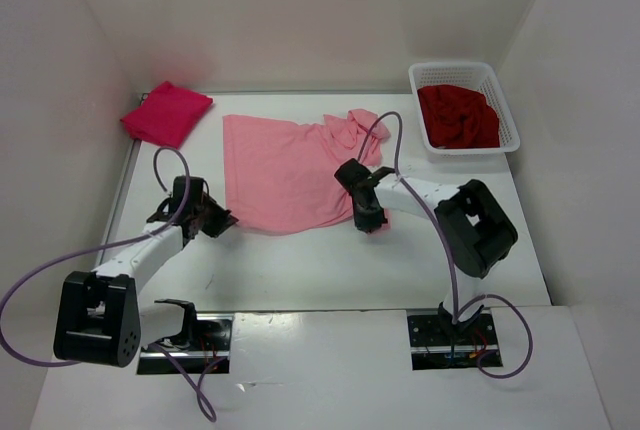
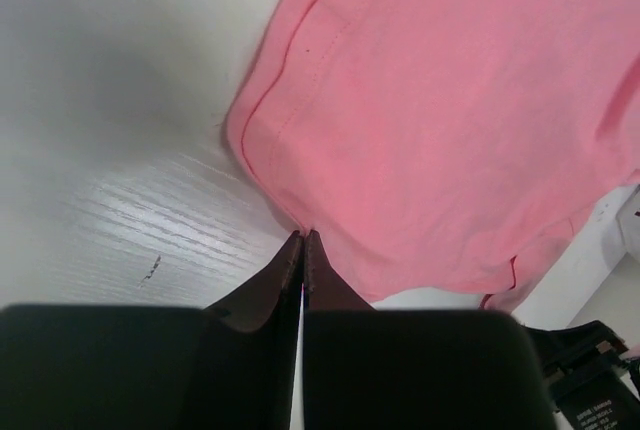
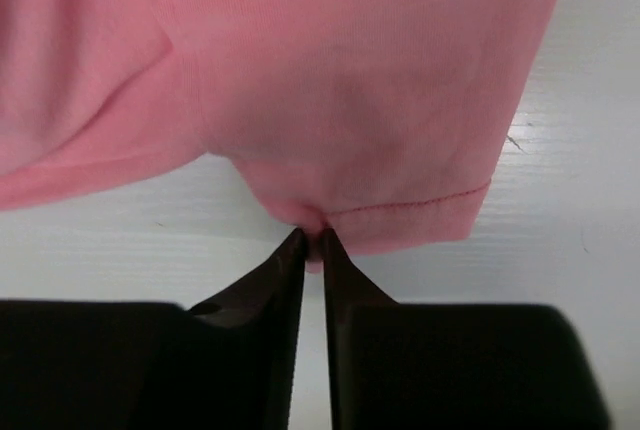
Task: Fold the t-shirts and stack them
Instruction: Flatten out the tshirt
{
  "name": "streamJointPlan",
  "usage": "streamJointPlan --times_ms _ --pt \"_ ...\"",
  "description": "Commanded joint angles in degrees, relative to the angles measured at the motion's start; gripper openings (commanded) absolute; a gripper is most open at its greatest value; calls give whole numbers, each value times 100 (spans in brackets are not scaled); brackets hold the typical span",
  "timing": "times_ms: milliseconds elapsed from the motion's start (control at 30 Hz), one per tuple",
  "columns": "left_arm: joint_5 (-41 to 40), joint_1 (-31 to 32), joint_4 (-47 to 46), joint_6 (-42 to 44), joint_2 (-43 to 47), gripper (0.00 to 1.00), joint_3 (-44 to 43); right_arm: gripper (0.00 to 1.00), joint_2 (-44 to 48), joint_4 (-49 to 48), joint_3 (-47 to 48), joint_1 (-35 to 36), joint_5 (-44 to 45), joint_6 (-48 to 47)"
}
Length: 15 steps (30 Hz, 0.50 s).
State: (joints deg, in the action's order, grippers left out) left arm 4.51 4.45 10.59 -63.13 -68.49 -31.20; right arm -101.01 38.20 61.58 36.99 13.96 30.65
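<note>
The light pink t-shirt (image 1: pixel 285 175) lies spread flat mid-table, its far right sleeve bunched. My left gripper (image 1: pixel 226 220) is at its near left corner. In the left wrist view the left gripper (image 2: pixel 303 236) is shut, pinching the hem of the pink cloth (image 2: pixel 450 120). My right gripper (image 1: pixel 372 222) is at the near right corner. The right wrist view shows it (image 3: pixel 312 237) shut on a small tuck of pink hem (image 3: pixel 350 80). A crimson-magenta t-shirt (image 1: pixel 167 112) lies folded at the far left. A dark red t-shirt (image 1: pixel 458 117) lies crumpled in the basket.
The white lattice basket (image 1: pixel 450 69) stands at the far right. White walls close in the table on the left, back and right. Purple cables loop from both arms over the near half of the table.
</note>
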Motion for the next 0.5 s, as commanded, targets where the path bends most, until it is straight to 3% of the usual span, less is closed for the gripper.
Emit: streamJointPlan --times_ms 0,33,100,267,367,467 --pt "76 30 -162 362 81 0 -333 15 -156 -146 188 45 257 2" --pt "76 30 -162 424 81 0 -404 6 -77 -146 188 45 257 2" --pt "-55 30 -31 644 81 0 -632 0 290 -67 398 45 257 2" --pt "-284 30 355 1311 196 0 -2095 0 1662 565 1659 45 -15 72" --pt "276 -154 532 1515 -120 0 -3099 0 2138 960 2879 45 -68 125" --pt "770 -444 733 1628 -454 0 -4716 0 2253 1304 4297 45 159 178"
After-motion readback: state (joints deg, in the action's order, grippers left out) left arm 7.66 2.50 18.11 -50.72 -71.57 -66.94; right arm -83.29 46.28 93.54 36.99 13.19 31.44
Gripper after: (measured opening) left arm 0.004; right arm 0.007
